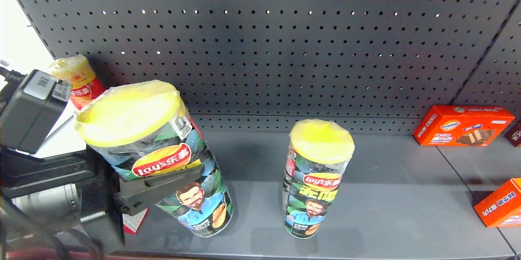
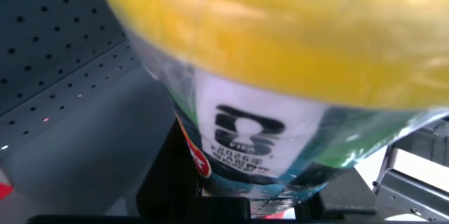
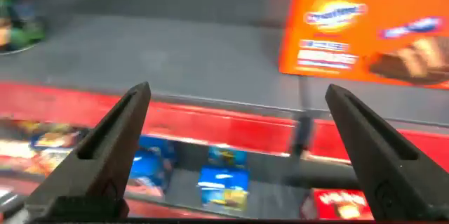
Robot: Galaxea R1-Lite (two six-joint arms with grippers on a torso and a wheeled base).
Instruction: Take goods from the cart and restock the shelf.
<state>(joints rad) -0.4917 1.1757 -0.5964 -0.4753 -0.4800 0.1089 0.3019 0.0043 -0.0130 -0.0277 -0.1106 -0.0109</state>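
- Clamping the held crisp can (image 1: 154, 150) in the left gripper (image 1: 158, 178), pincer closed across the can's middle, at the left end of the shelf (image 1: 386, 195).
- Leaning that can well off upright, yellow lid toward the camera, base low over the shelf deck; touching it or not, impossible to tell.
- Judging the step in hand as setting the can down: righting it fully before lowering, so as to be landing the base flat and not on its rim.
- Aiming for a spot beside the standing crisp can (image 1: 315, 178) yet apart from it, and forward of the red crisp can (image 1: 77, 81) by the pegboard back (image 1: 260, 40); taking care not to be knocking either one.
- Letting go only once resting flat, then backing straight out without dragging the wrapper.
- Head view: giving the lean, the gap to the neighbouring can, and the orange boxes (image 1: 462, 125) well off to the right.
- Left wrist view: adding the lid from close by and a white label patch (image 2: 238, 136) on the can's side.
- Right wrist view: adding the right gripper (image 3: 238, 154), jaws spread wide and holding nothing, hanging before the red shelf edge (image 3: 210, 122) near an orange box (image 3: 365, 31), with blue packets (image 3: 221, 182) on a lower level.
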